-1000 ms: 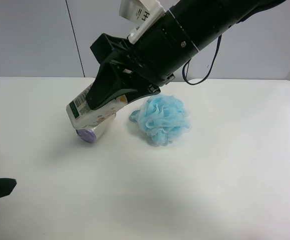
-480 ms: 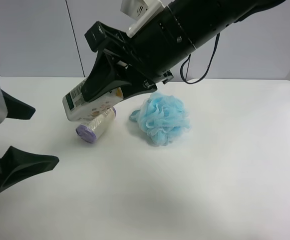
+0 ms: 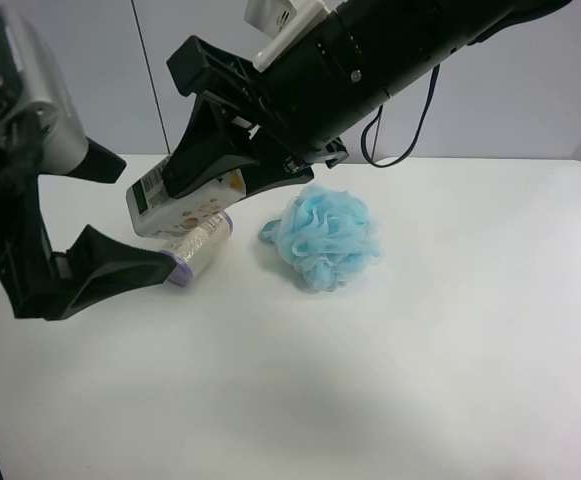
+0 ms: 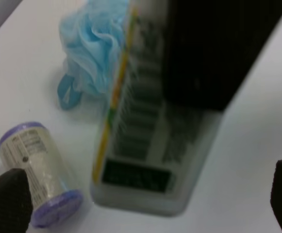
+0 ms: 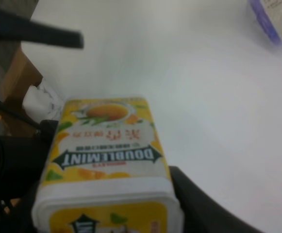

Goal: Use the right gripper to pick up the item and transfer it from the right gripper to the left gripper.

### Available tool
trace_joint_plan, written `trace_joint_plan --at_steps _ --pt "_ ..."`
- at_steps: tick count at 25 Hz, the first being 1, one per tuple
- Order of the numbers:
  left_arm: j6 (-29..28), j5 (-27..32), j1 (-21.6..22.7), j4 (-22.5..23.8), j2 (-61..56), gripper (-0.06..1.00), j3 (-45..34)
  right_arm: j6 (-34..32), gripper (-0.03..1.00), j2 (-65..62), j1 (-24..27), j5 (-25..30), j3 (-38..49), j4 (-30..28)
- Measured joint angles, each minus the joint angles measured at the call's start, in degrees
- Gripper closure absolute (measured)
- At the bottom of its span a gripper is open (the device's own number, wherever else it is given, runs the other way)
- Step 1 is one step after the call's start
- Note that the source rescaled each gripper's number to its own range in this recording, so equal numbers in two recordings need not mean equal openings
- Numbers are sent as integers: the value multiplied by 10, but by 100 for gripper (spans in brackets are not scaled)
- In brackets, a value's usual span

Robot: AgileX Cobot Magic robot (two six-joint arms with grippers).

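Observation:
My right gripper (image 3: 205, 180), an all-black claw with a cable and a white block, is shut on the item (image 3: 155, 205), a small white box with a green barcode label, held tilted above the table. In the right wrist view the item (image 5: 107, 155) shows its yellow-orange printed face, with a finger (image 5: 199, 206) beside it. My left gripper (image 3: 145, 215), with the silver-grey housing, is open. Its two fingers stand above and below the item's free end without touching it. In the left wrist view the item (image 4: 145, 145) sits between the fingertips (image 4: 7, 194), with wide gaps on both sides.
A cream roll with purple ends (image 3: 195, 245) lies on the white table (image 3: 420, 380) just under the item. A fluffy blue mesh pouf (image 3: 325, 240) sits to its right. Both also show in the left wrist view, the roll (image 4: 34, 170) and the pouf (image 4: 92, 43).
The left gripper has come in from the exterior high view's left and risen, open, up to the item's free end. The right gripper lifted the item slightly and now holds it nearly still.

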State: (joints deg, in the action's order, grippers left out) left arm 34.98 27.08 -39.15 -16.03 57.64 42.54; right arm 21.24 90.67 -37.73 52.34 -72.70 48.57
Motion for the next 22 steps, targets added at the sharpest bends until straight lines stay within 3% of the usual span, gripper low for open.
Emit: trace_joint_plan --at_steps 12,22 --pt "45 -22 0 0 45 -4 13 -14 96 0 0 -5 0 1" --pt "51 -47 0 -1 45 20 13 -15 96 0 0 -13 0 51"
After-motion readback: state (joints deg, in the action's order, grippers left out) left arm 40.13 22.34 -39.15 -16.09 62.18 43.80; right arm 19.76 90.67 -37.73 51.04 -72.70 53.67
